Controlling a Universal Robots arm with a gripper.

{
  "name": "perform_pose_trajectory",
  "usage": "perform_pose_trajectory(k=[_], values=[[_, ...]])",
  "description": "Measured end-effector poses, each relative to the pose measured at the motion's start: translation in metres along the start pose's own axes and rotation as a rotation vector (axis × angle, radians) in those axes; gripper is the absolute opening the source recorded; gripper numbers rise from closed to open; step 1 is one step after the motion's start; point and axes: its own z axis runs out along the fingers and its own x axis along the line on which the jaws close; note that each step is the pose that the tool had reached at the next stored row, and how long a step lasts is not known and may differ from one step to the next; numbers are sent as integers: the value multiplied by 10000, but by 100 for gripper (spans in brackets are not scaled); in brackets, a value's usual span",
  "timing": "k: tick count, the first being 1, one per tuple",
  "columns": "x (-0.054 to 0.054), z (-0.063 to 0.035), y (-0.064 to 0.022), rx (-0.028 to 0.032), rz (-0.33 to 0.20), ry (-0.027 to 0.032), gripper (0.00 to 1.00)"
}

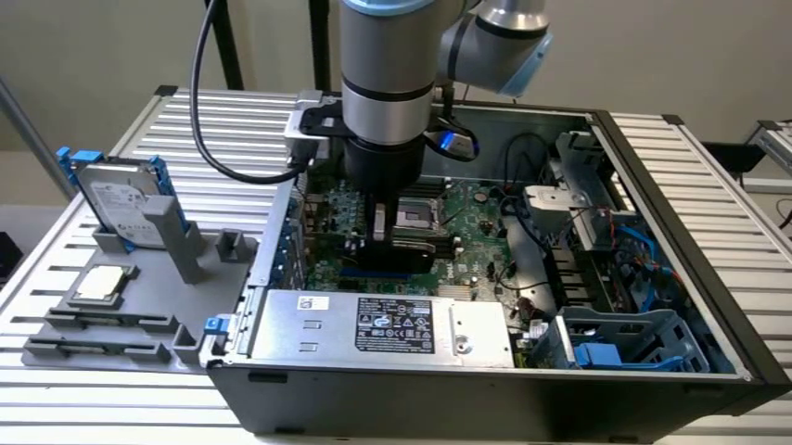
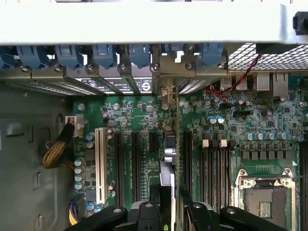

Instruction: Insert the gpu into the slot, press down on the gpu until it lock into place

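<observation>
Recorded gpu (image 1: pixel 418 255) on edge at the slot (image 1: pixel 369 275), centre of the exterior frame inside the case (image 1: pixel 495 399), top edge clenched in the tool (image 1: pixel 396 239); judged light, stiff, fragile, best taken by bare board edges, not components.

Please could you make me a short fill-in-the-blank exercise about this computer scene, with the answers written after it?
1. The claw holds the gpu over the green ___.
2. The hard drive has rails of ___ colour.
3. The hard drive stands at the exterior view's ___.
4. Beside the black slots, one long slot is ___.
Missing words: motherboard; blue; left; white.
</observation>
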Motion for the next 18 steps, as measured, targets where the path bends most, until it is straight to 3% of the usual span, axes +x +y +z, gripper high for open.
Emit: perform_pose_trajectory(k=[4, 18], values=[[3, 7, -6, -54, -17, -36, 26], [9, 37, -25, -90, -75, -46, 26]])
